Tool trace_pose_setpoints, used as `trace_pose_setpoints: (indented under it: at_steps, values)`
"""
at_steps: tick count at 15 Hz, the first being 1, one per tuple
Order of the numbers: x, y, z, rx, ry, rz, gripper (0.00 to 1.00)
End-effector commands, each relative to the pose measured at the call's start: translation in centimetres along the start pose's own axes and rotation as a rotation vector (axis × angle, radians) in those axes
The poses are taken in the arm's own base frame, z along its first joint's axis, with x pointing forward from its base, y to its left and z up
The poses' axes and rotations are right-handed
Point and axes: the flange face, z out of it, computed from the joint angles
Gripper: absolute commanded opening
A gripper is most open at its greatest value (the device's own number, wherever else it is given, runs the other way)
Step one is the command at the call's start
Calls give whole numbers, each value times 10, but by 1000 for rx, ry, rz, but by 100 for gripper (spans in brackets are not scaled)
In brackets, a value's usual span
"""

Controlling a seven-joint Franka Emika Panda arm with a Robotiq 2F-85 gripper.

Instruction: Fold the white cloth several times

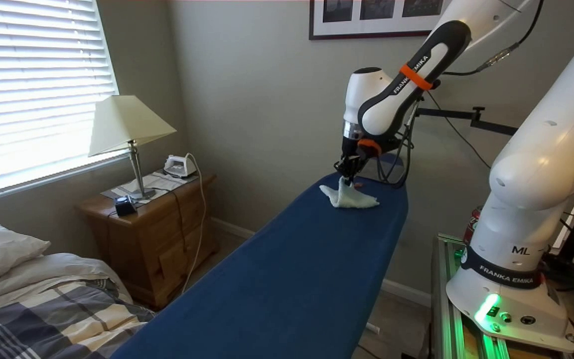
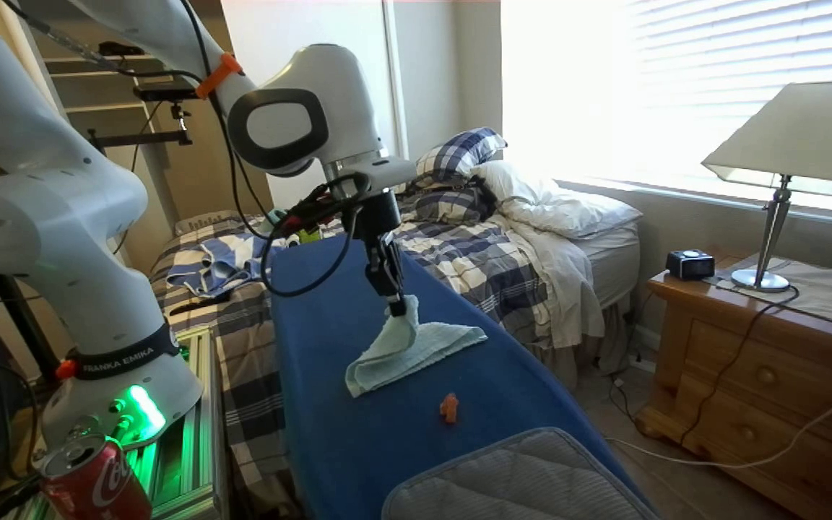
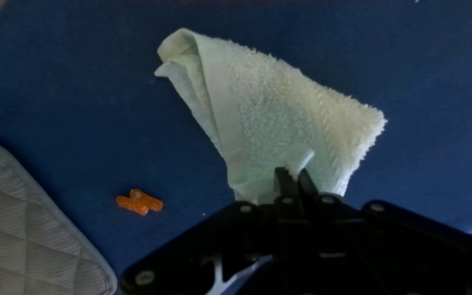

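The white cloth (image 1: 352, 199) lies near the far end of the blue ironing board (image 1: 277, 284) in an exterior view. It also shows in an exterior view (image 2: 423, 355), with one part pulled up to the fingertips and the rest lying on the board. My gripper (image 2: 397, 307) points down and is shut on that raised part. In the wrist view the fingertips (image 3: 295, 172) are close together with a thin bit of cloth between them. There the cloth (image 3: 268, 102) is doubled over, with a loose fold at its upper left corner. The gripper hides the cloth's lower end.
A small orange object (image 3: 139, 202) lies on the board beside the cloth. A grey quilted pad (image 2: 517, 480) covers the board's end past it. A nightstand (image 1: 142, 244) with a lamp and an iron (image 1: 180, 166) stands beside the board. A bed (image 2: 474, 267) is behind.
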Motion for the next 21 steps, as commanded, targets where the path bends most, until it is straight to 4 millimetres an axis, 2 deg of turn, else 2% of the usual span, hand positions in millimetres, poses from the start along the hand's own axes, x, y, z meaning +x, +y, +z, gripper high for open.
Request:
trace_pose_setpoints:
  at_steps: [1, 3, 12, 19, 21]
  values:
    - [4, 6, 8, -4, 29, -12, 33]
    - [5, 6, 10, -4, 39, -13, 40]
    - [8, 12, 15, -1, 71, -15, 100]
    - [12, 36, 11, -25, 105, 1, 100]
    - [12, 36, 10, -18, 106, -3, 100]
